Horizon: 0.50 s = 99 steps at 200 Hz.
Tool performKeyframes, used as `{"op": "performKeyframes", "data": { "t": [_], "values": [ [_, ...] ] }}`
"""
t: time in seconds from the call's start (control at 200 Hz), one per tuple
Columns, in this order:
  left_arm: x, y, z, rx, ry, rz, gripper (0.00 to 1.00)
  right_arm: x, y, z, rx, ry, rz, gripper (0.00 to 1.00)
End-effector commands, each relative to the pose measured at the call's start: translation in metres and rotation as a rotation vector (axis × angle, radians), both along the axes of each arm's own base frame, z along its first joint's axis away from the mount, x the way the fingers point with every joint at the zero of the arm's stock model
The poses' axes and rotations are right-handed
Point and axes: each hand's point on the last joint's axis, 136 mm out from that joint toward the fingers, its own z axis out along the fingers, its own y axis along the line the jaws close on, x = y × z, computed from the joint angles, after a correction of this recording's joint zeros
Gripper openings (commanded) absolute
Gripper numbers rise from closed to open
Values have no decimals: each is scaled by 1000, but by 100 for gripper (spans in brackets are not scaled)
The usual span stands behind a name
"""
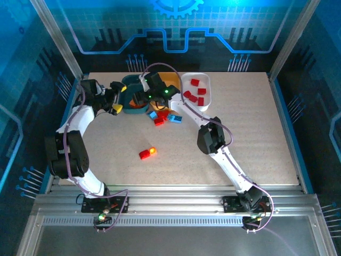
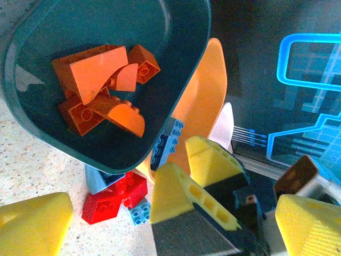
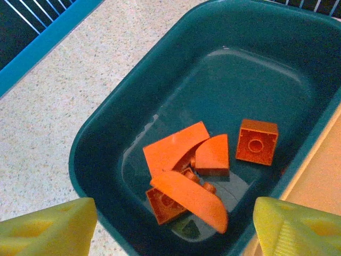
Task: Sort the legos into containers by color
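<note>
The right hand (image 3: 171,226) hangs over the dark teal plastic tub (image 3: 101,133), its yellow fingers spread wide with nothing between them. Below lie several orange studded bricks (image 3: 176,152). This looks like the end of a drop into the teal tub.

Next it should lift clear of the rim and swing to the loose red and light blue bricks (image 1: 165,117) just in front of the tubs, or to the red brick (image 1: 144,154) and orange brick (image 1: 153,151) nearer the middle of the tabletop (image 1: 240,133).

The left hand (image 1: 117,98), also wide open and empty, sits just beside the teal tub and crowds that path. Along the far edge stand the yellow-orange tub (image 1: 171,81) and the white tub (image 1: 210,88), which holds red bricks (image 1: 194,95).
</note>
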Motion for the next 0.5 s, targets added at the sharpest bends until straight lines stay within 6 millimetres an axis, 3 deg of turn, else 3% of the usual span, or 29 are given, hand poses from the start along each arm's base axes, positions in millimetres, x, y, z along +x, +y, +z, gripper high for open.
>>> {"op": "performKeyframes", "data": {
  "t": [0.0,0.06,0.16,0.265,0.36,0.49],
  "values": [
    [-5,-9,11,4,-30,-34,99,-17,-19,73,12,-79,-13,76],
    [-10,-13,14,40,-27,-40,99,-32,-38,88,11,-61,-61,74],
    [-20,-22,16,86,-11,-48,99,-63,-66,85,31,-24,-112,71],
    [-39,-36,9,164,27,-81,99,-99,-104,56,2,7,-175,71],
    [-59,-60,-9,275,56,-159,99,-126,-143,32,-45,35,-241,71],
    [-88,-93,-39,423,109,-300,99,-155,-178,5,-111,83,-263,72]
  ]
}}
